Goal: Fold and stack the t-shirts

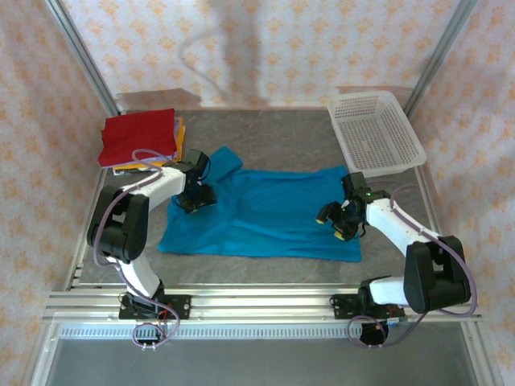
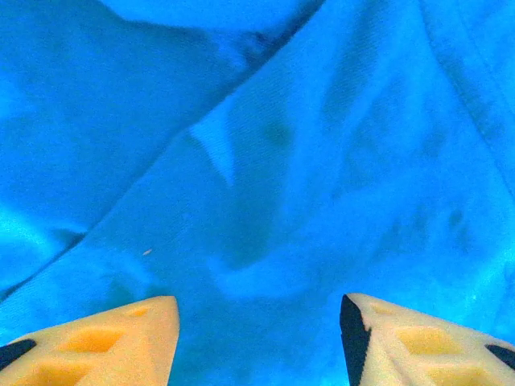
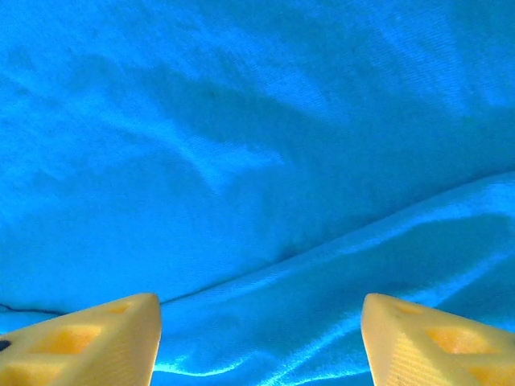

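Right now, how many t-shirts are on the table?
At least 4 visible: teal shirt spread flat in the middle; red shirt folded at back left; lavender and orange shirt edges just beneath it. More may hide underneath.

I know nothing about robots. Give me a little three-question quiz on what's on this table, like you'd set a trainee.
1. True or false: the blue shirt lies spread out on the table.
2. What colour is the top shirt of the folded pile at the far left? A red, B green, C white.
3. Fill in: the white basket stands at the far ____ corner of the table.
Key: 1 true; 2 A; 3 right.
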Robot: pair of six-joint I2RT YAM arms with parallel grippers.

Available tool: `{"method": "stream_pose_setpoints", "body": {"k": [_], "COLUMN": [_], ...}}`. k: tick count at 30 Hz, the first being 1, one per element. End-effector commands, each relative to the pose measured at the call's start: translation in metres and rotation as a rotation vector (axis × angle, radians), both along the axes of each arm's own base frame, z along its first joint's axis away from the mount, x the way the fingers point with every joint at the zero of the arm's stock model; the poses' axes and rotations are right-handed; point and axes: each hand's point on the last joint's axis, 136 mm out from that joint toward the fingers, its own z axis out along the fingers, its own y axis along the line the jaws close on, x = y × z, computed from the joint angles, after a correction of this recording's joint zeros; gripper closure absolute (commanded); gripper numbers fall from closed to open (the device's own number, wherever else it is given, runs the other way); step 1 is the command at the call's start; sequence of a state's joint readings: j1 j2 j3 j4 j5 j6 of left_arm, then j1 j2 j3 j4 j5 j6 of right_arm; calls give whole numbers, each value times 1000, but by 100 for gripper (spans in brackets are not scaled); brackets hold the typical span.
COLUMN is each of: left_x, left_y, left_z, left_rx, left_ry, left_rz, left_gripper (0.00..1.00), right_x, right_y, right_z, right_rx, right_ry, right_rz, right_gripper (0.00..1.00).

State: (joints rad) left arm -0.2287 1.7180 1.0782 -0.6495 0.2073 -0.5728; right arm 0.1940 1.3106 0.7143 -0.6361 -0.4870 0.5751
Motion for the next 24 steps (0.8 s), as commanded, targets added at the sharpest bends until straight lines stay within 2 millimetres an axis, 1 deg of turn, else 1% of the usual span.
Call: {"method": "stream_pose_setpoints", "body": {"k": [1, 4, 7, 9, 13, 16, 20, 24], "left_x": [-5, -5, -8, -15, -33, -43, -49, -44], "left_y": [14, 5, -1, 4, 23, 33, 44, 48], "left_z": [13, 4, -8, -15, -31, -39, -36, -23], "left_rx": [40, -11, -50, -31, 19, 20, 30, 30], "left_ry": [-3, 13, 17, 36, 91, 106, 107, 91], "left_rz": [-35, -38, -21, 12, 64, 98, 114, 110], "left_gripper": [42, 42, 42, 42, 42, 42, 42, 42], "right_x": [-9, -15, -18, -20, -28, -35, -42, -41], "right_y": [-2, 1, 1, 2, 6, 12, 20, 28], "right_z": [-8, -18, -22, -23, -27, -31, -33, -23], "right_rx": [-8, 14, 18, 19, 39, 50, 66, 95], "right_ry": [10, 37, 50, 56, 92, 127, 146, 129], "right_rz": [-10, -7, -10, -6, 18, 43, 67, 72], "right_gripper": [33, 33, 33, 33, 33, 33, 33, 33]}}
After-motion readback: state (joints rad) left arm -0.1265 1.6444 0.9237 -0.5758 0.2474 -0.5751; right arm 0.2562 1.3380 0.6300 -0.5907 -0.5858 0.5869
